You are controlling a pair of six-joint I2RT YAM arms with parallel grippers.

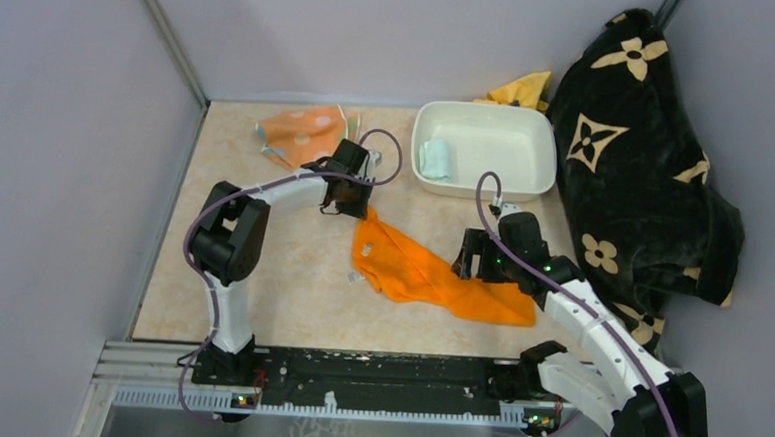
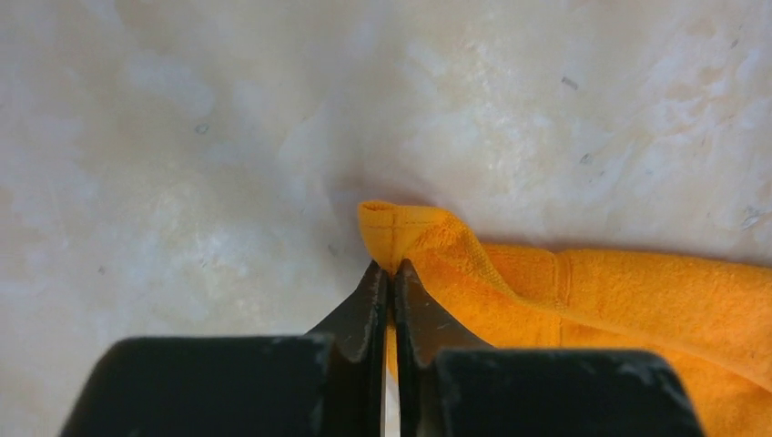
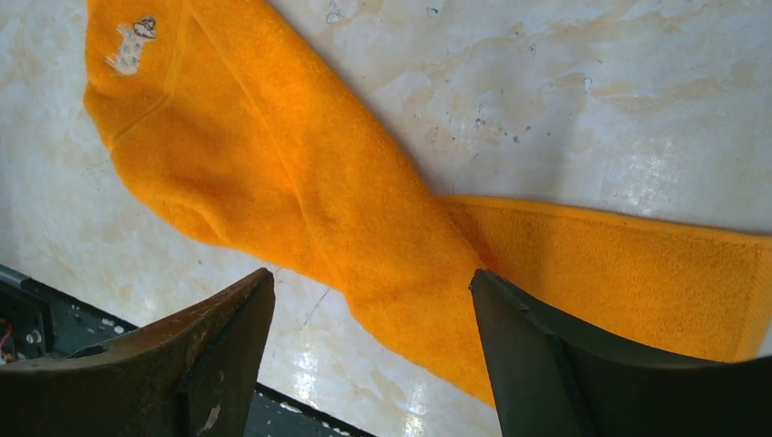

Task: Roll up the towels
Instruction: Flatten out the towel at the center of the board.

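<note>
A plain orange towel (image 1: 431,276) lies crumpled and twisted across the middle of the table. My left gripper (image 1: 356,212) is shut on its far left corner (image 2: 393,232), the cloth pinched between the fingertips. My right gripper (image 1: 473,266) hovers open over the towel's right half (image 3: 391,246), fingers either side of the twisted part, not gripping. The striped dotted towel (image 1: 308,134) lies flat at the back left. A pale mint towel (image 1: 434,159), rolled, sits in the white tub (image 1: 528,136).
A big black blanket with tan flowers (image 1: 637,161) is heaped at the right wall. A yellow cloth (image 1: 522,88) peeks out behind the tub. The black rail (image 1: 375,373) runs along the near table edge.
</note>
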